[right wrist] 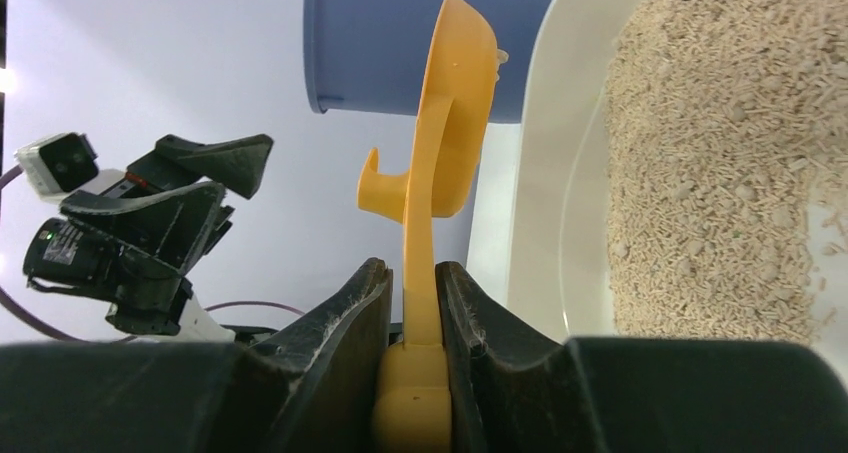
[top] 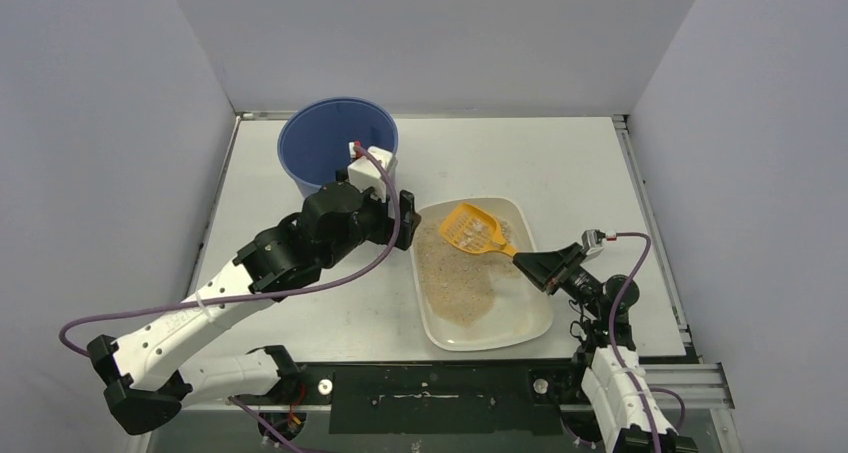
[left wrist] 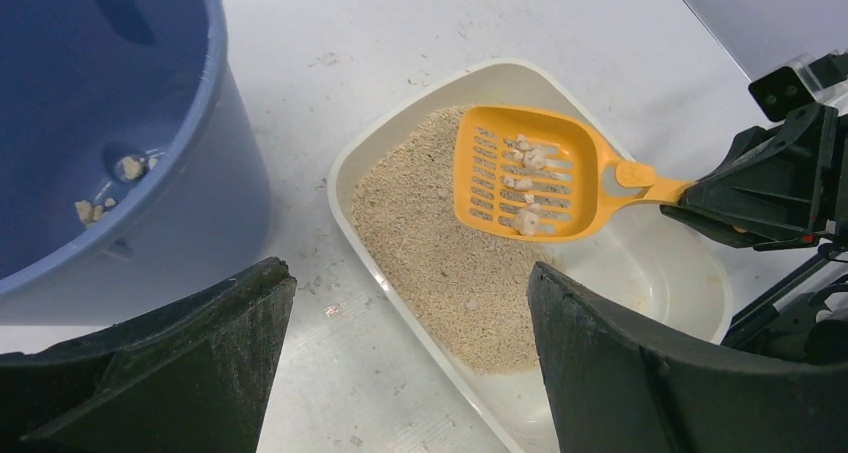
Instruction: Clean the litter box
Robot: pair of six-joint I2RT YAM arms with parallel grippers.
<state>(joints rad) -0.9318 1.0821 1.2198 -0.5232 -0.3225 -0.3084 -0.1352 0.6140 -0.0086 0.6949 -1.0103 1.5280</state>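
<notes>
Yellow plastic marks the scoop, whose handle is pinched tight in the right gripper. The right wrist view shows this best: both black fingers press the flat handle edge-on, with the scoop's bowl standing up beyond them. That view hides what the scoop carries. The left wrist view supplies it (looking straight down into the slotted bowl): several pale clumps lie on the slots, and the scoop hangs over the litter box. It also looks into the blue bucket, where a few similar lumps rest on the bottom. From above, only the bucket's blue inside can be made out.

The litter box is a shallow white tray with rounded corners, lying on the white table. Tan granules heap toward the side nearer the bucket, and the corner nearest the right gripper is bare white plastic. The bucket stands near the box's far left corner, not touching it.

The left gripper hovers beside the box, on the bucket side, its fingers spread wide with nothing between them. From above those fingers are mostly hidden under the wrist. In the left wrist view both are cut off by the bottom edge.
</notes>
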